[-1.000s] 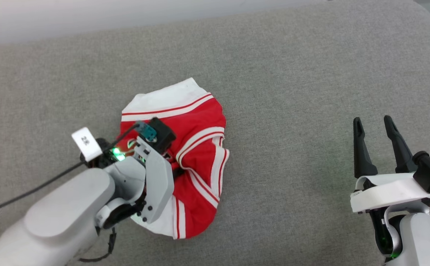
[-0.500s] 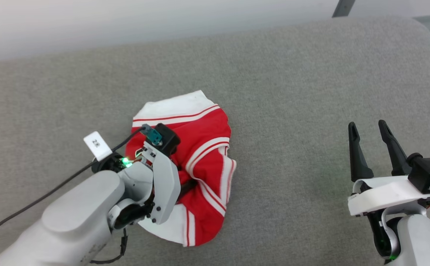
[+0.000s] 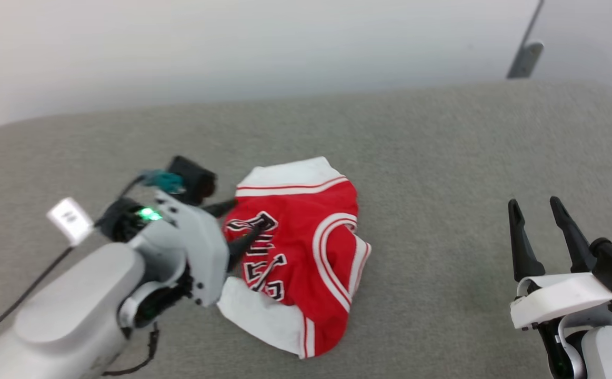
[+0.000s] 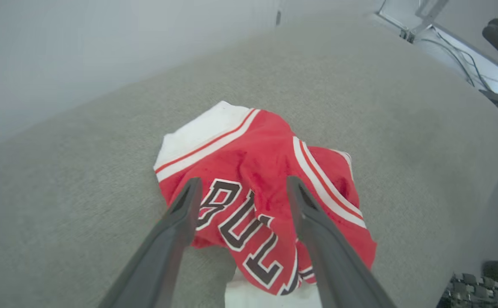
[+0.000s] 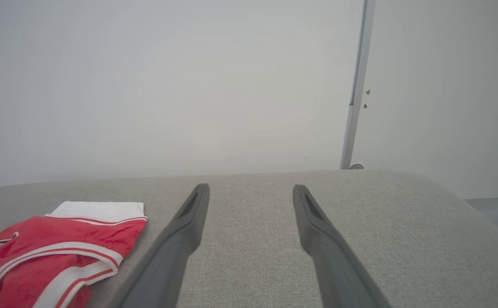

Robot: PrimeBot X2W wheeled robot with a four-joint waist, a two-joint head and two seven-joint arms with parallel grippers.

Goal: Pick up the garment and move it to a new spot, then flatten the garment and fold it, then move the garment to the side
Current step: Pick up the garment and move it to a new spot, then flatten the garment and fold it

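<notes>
The left arm [image 3: 74,305] is showing pale grey shells, black screws, a green light [image 3: 148,213], a white tag [image 3: 69,220] and a black cable [image 3: 21,300]. The right arm [image 3: 600,350] is wearing a white bracket [image 3: 563,297]; both are ending in dark jaws.

Tabletop [image 3: 442,158]: grey woven fabric cover, with rounded corners at 10 and 2 o'clock in the head view. Lying directly on it is the garment [image 3: 300,226], a crumpled red heap just 6 o'clock of the view's centre. It has a white sleeve at its 12 o'clock, white cloth at 7 o'clock and black lettering at 9 o'clock.
</notes>
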